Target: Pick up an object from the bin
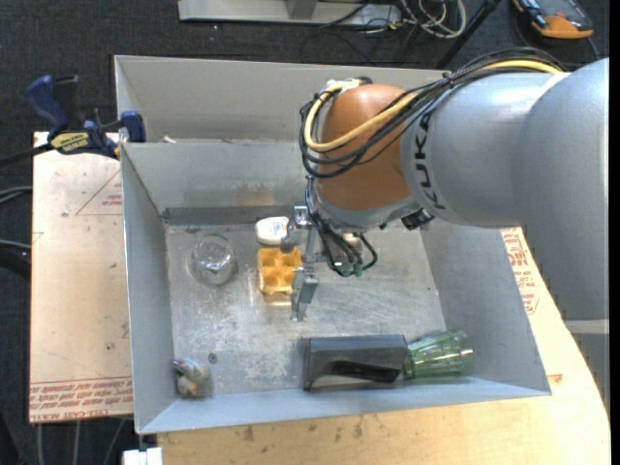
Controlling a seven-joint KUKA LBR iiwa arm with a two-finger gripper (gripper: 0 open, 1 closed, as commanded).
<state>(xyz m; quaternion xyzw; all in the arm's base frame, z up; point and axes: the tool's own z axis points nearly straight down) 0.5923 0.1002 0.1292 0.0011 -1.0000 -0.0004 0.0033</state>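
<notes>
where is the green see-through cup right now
In the camera view, the green see-through cup lies on its side in the lower right corner of the grey metal bin, just right of the black rectangular block.

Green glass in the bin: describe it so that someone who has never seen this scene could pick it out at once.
In the grey bin, follow the wall nearest the camera to the view's right. There a green glass lies on its side, beside a black box. It is the one green thing; the clear glass at the left is colourless.
</notes>
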